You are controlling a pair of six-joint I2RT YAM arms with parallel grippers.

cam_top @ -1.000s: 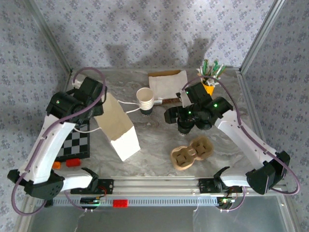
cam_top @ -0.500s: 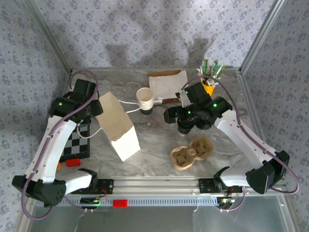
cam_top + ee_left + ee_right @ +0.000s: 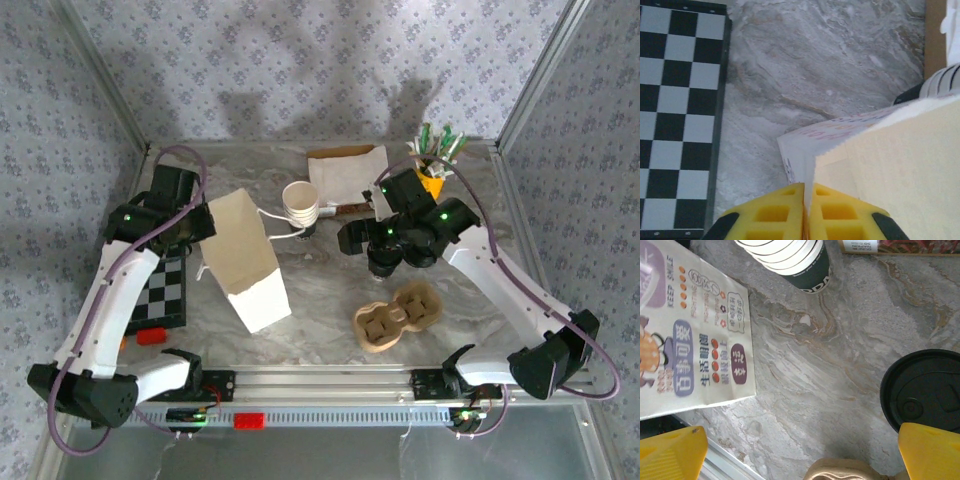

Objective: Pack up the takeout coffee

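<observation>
A stack of white paper cups with a dark base, stands upright at the back middle of the table; its ribbed wall and dark base also show in the right wrist view. A paper bag stands upright left of the cups. My left gripper is shut on the bag's white upper edge, which is pinched between the yellow fingers. My right gripper hangs open over bare table right of the cups, its fingers wide apart and holding nothing. A black lid lies beside one fingertip.
A pulp cup carrier lies at the front right. A yellow cup of green-white sticks stands at the back right, next to a flat brown and white sleeve. A checkerboard lies left of the bag, with small red blocks in front of it.
My left gripper has closed on the bag's upper edge and moved down; the bag's far end has shifted a little. The right arm has stayed still.
</observation>
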